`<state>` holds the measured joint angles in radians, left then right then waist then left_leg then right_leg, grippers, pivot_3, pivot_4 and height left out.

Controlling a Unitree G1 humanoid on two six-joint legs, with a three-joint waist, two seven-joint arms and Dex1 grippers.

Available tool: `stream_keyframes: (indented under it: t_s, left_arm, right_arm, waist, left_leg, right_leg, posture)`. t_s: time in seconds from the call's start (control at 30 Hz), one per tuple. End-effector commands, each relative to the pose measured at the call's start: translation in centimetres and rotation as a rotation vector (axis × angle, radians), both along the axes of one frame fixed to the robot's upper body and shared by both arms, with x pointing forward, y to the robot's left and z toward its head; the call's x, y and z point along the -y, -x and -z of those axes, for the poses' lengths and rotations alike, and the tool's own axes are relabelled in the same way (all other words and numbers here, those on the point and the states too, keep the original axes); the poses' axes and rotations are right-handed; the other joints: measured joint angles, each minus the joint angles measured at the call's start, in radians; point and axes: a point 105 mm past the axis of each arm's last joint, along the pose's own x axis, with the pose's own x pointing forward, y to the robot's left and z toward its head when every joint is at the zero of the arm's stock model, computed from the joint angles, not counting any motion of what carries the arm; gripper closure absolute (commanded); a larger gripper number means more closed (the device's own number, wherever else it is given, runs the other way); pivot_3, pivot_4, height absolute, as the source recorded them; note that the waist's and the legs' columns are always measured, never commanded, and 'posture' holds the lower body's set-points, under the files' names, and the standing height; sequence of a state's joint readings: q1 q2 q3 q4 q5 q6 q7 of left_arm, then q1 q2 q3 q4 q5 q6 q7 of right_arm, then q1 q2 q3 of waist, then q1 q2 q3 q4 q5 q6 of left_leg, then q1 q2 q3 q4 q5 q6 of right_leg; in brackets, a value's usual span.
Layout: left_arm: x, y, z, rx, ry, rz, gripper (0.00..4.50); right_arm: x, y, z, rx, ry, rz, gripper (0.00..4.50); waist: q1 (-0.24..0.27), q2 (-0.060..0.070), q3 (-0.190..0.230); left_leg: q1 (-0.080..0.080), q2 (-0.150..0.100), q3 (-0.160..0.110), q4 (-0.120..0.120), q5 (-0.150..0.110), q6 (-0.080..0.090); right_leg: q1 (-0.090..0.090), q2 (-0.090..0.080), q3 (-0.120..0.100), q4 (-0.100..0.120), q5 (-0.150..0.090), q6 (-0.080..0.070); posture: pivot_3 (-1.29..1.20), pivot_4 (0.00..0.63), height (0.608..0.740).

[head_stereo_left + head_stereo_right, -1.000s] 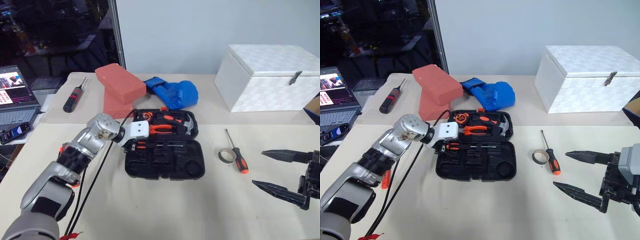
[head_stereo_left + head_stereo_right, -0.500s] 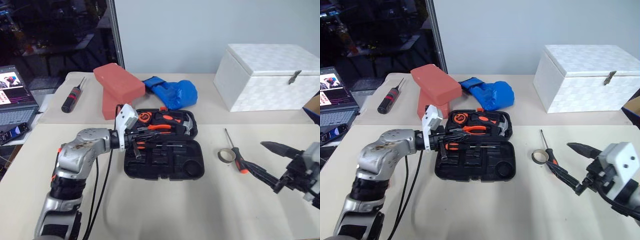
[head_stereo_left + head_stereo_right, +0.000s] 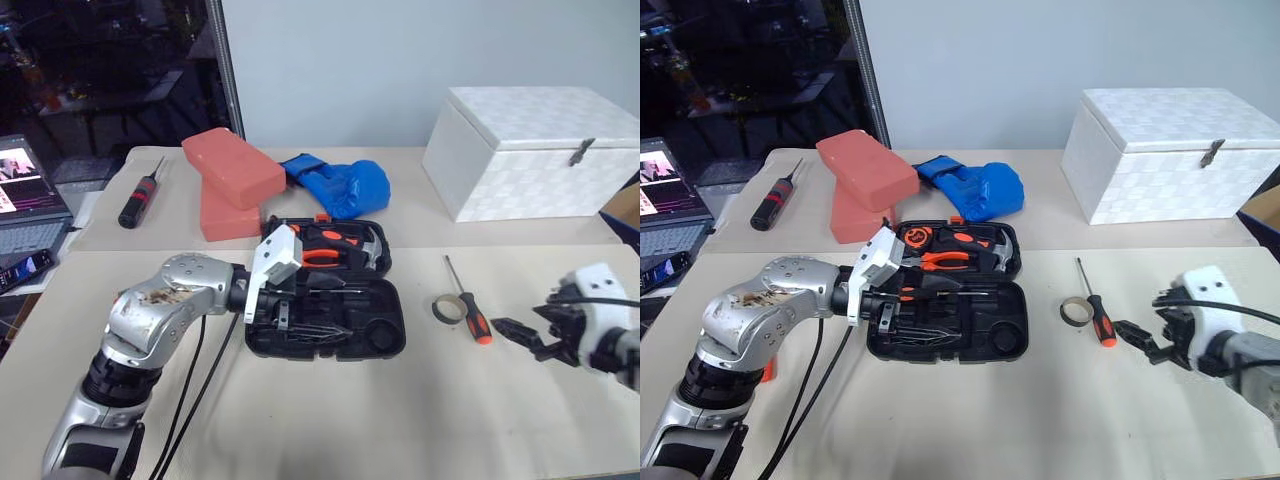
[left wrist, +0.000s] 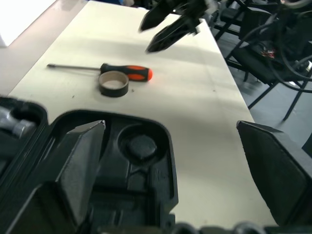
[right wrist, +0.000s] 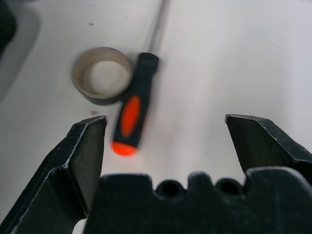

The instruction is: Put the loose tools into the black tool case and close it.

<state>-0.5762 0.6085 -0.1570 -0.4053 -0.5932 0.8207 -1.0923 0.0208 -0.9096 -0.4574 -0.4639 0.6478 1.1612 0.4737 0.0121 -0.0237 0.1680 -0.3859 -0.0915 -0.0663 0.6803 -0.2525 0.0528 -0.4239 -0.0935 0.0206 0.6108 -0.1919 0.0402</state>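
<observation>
The black tool case lies open mid-table. Its far half holds orange-handled pliers and a hammer, its near half moulded slots. My left gripper reaches to the right over the near half, open with nothing between its fingers. To the case's right lie a small grey tape roll and a black-and-orange screwdriver, touching side by side. My right gripper hovers just beyond the screwdriver's handle end, open and empty. In the right wrist view its fingers frame the tape roll and the screwdriver.
Two red bricks and a blue cloth sit behind the case. A white box stands at the back right. A black screwdriver with a red band, a laptop and a phone lie far left.
My left gripper has risen from the case's left edge, turned to point right over the near half and opened. My right gripper has sunk and rolled towards the screwdriver's handle.
</observation>
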Motion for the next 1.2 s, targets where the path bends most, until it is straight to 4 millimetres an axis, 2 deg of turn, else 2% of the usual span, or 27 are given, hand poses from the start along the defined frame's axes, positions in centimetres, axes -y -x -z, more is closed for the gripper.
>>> stream_keyframes:
  t_s: [0.03,0.13,0.23,0.33,0.5,0.53,0.63,0.7,0.77,0.83,0.9,1.0,1.13,1.2]
  left_arm:
    - [0.3,0.4,-0.9,0.061,0.001,0.022,0.04]
    - [0.5,0.3,-1.1,0.077,-0.003,0.014,0.04]
    - [0.3,0.2,-1.3,0.089,-0.001,0.004,0.00]
    - [0.3,0.0,-1.4,0.100,0.012,-0.019,0.00]
    - [0.0,-0.1,-1.1,0.083,0.047,-0.051,0.00]
    - [-0.1,-0.2,-1.1,0.086,0.052,-0.062,0.00]
    - [-1.0,-0.3,-1.5,0.144,0.195,-0.102,0.00]
    - [-2.4,0.1,-0.6,0.082,0.155,-0.106,0.00]
    - [-4.1,1.0,-0.2,0.050,0.122,-0.094,0.00]
    - [-5.8,1.8,0.0,0.056,0.103,-0.096,0.00]
    - [-7.2,2.3,0.2,0.037,0.096,-0.119,0.00]
    - [-9.6,3.0,0.6,-0.009,0.086,-0.194,0.00]
    - [-10.4,3.6,0.7,-0.015,0.059,-0.218,0.00]
    - [-10.8,3.4,0.7,-0.008,0.056,-0.249,0.00]
  right_arm:
    - [0.0,-0.9,1.5,-0.056,-0.013,0.022,0.00]
    - [0.3,-1.4,2.7,-0.091,0.010,0.037,0.00]
    - [0.5,-2.0,3.0,-0.091,0.051,0.035,0.71]
    - [0.6,-2.2,2.9,-0.077,0.077,0.016,1.73]
    - [1.3,-2.3,1.1,0.004,0.088,0.024,3.44]
    - [1.6,-2.2,0.8,0.011,0.103,0.025,3.51]
    - [3.0,-1.8,-1.6,0.086,0.185,0.009,3.51]
    - [1.9,-1.9,-3.7,0.169,0.234,-0.104,3.51]
    - [-0.1,-2.4,-5.7,0.263,0.282,-0.244,3.51]
    - [-2.5,-2.5,-6.2,0.253,0.305,-0.419,3.51]
    - [-4.5,-2.9,-6.2,0.253,0.338,-0.563,3.51]
    - [-9.6,-4.2,-5.9,0.274,0.345,-0.834,3.51]
    - [-13.1,-5.4,-4.4,0.254,0.383,-1.028,3.51]
    - [-14.3,-6.1,-3.6,0.253,0.410,-1.080,3.51]
  waist:
    - [0.000,0.000,0.000]
    - [0.002,0.000,0.000]
    - [0.000,0.000,0.000]
    - [-0.001,0.000,0.000]
    - [-0.001,0.000,0.000]
    - [-0.001,0.000,0.000]
    - [0.000,0.004,0.000]
    - [-0.001,0.004,0.000]
    - [-0.011,0.005,0.000]
    - [-0.023,0.005,0.000]
    - [-0.025,0.006,0.001]
    - [-0.032,0.004,0.003]
    - [-0.025,0.003,0.004]
    - [-0.010,0.003,0.004]
  left_leg:
    - [0.000,0.000,0.000,0.000,0.000,0.000]
    - [0.000,0.000,0.000,0.000,0.000,0.001]
    - [-0.001,0.000,0.000,0.000,0.000,0.001]
    - [0.000,0.000,0.000,0.000,0.000,0.001]
    - [0.000,0.000,0.000,0.000,0.000,0.000]
    - [0.000,0.000,0.000,0.000,0.000,0.000]
    - [0.000,0.000,0.000,0.000,0.000,0.001]
    - [0.000,-0.001,0.001,0.000,-0.001,0.001]
    - [0.000,0.000,0.001,0.000,-0.001,0.000]
    - [0.002,0.001,0.002,-0.002,-0.001,-0.001]
    - [0.004,0.002,0.003,-0.002,-0.001,-0.001]
    - [0.006,0.003,0.005,-0.001,-0.001,0.000]
    - [0.006,0.004,0.008,-0.001,-0.001,0.000]
    - [0.004,0.004,0.007,-0.001,-0.001,0.000]
  right_leg:
    - [0.000,0.000,0.000,0.000,0.000,0.000]
    - [0.000,0.000,0.000,0.000,0.000,0.000]
    - [-0.001,0.000,0.000,0.000,0.000,0.000]
    - [-0.001,0.001,0.000,0.000,0.000,0.000]
    - [0.000,0.001,0.000,0.000,0.000,0.000]
    - [-0.001,0.001,0.000,0.000,0.000,0.000]
    - [-0.001,0.001,0.000,0.000,0.000,0.000]
    - [-0.002,0.000,0.001,0.000,0.000,0.000]
    - [-0.003,0.001,0.001,0.001,0.000,0.000]
    - [-0.001,0.003,0.003,0.001,0.000,0.001]
    - [0.000,0.002,0.003,0.000,-0.003,0.005]
    - [0.001,0.001,0.002,0.000,-0.003,0.006]
    - [-0.001,-0.002,-0.002,0.000,-0.002,0.006]
    - [-0.002,-0.002,-0.004,0.000,0.002,-0.002]
  posture:
    - [0.00,0.150,0.740]
    - [0.00,0.150,0.740]
    - [0.00,0.150,0.740]
    - [0.00,0.150,0.740]
    - [0.00,0.150,0.740]
    - [0.00,0.150,0.740]
    - [0.00,0.150,0.740]
    - [0.00,0.150,0.740]
    - [0.00,0.150,0.740]
    - [0.00,0.150,0.740]
    - [0.00,0.150,0.740]
    - [0.00,0.150,0.740]
    - [0.00,0.150,0.740]
    - [0.00,0.150,0.740]
